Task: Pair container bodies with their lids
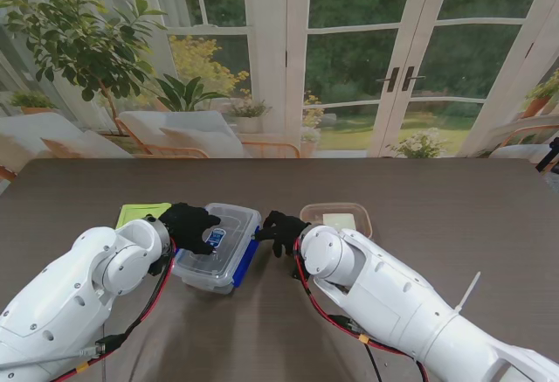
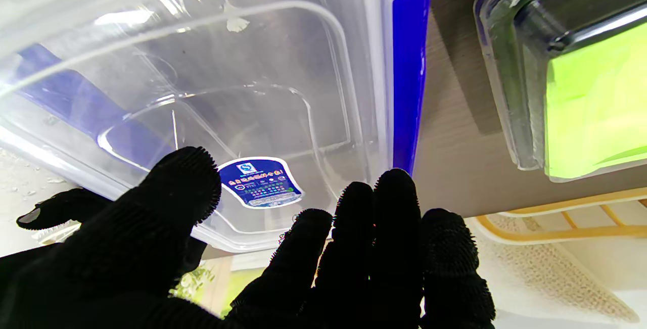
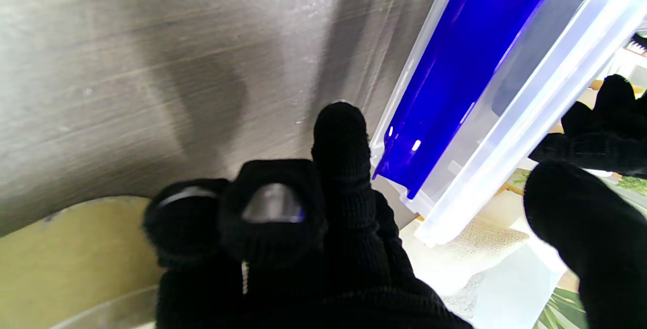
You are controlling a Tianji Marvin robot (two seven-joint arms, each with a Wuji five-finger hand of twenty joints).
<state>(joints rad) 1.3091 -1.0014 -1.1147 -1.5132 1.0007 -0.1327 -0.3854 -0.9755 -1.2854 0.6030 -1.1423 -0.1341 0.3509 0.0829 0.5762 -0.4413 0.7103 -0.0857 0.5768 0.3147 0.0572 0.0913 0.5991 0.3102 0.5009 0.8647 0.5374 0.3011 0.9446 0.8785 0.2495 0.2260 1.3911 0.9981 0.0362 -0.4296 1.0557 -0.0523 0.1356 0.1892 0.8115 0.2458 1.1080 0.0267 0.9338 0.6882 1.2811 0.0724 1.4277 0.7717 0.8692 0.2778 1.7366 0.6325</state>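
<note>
Left hand (image 1: 190, 225) spread flat on lidded box (image 1: 229, 270); right hand (image 1: 281, 230) half-curled, empty, at blue latch (image 3: 445, 81). Box likely light, stiff, slick; grip rim.

From the stand we're looking down over both arms at the table (image 1: 437, 216), facing the glass doors (image 1: 384, 50). Both wrist cameras are sitting very close, looking along the fingers (image 2: 384, 207), inverted. All three views are sharing the clear blue-latched container (image 1: 223, 246).
</note>
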